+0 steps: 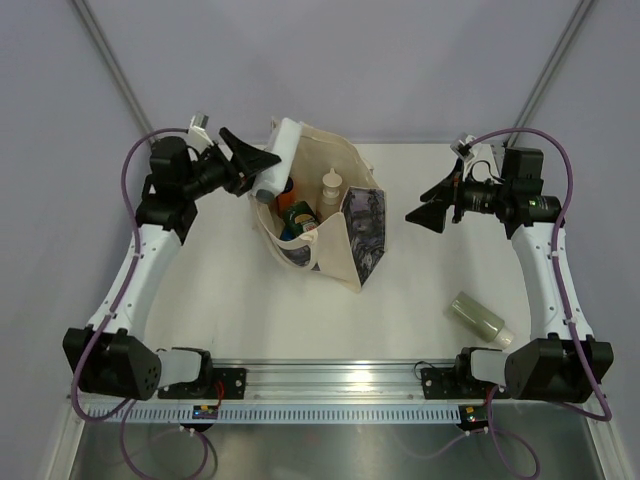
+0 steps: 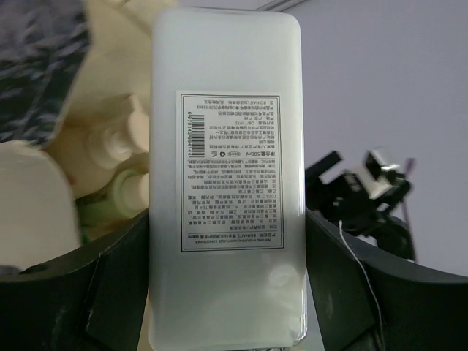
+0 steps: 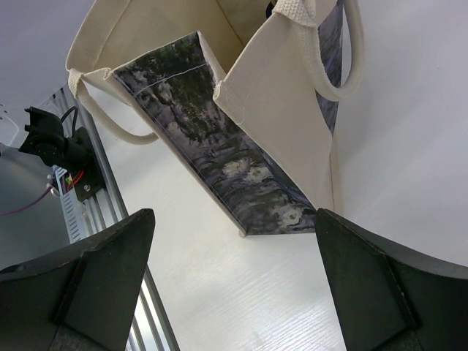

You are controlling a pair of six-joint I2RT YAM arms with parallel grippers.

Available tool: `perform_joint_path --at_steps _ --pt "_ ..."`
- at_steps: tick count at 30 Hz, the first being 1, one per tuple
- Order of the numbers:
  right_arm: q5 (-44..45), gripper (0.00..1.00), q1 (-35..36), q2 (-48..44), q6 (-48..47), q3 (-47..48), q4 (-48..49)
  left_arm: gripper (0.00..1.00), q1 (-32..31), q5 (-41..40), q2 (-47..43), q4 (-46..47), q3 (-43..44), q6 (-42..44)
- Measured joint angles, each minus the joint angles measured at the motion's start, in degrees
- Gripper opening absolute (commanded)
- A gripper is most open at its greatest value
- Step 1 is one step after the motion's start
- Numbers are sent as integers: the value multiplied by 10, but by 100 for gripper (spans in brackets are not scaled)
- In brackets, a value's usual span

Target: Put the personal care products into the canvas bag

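Top external: white bottle (image 1: 285, 135) tight in left gripper (image 1: 268, 162) over canvas bag (image 1: 340, 250); right gripper (image 1: 418, 205) open.

Item 1: white table (image 1: 240, 320), woodgrain top.
Item 2: aluminium rail (image 1: 330, 377), along the table's near edge.
Item 3: two slanted metal poles (image 1: 110, 60) (image 1: 553, 60), beyond the table's far corners.
Item 4: lilac-grey backdrop (image 1: 330, 60), behind the table.

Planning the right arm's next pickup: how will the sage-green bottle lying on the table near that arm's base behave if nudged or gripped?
The sage-green bottle lies on its side and looks cylindrical, so a sideways nudge would probably roll it. Its smooth surface may slip in the right gripper. It looks small beside the canvas bag, so probably light.
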Motion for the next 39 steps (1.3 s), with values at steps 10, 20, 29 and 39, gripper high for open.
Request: perform_joint_path --at_steps 10,20,29,39 --pt "11 100 -10 -7 -2 -6 0 32 -70 -115 81 -198 65 122" --pt "59 100 -12 -8 -59 -2 -41 82 -109 -170 107 -287 132 194" --pt "152 99 -12 35 -202 37 -177 99 -109 -183 104 -283 208 242" --pt "266 100 -12 37 -287 30 -253 99 -109 -209 95 -298 242 318"
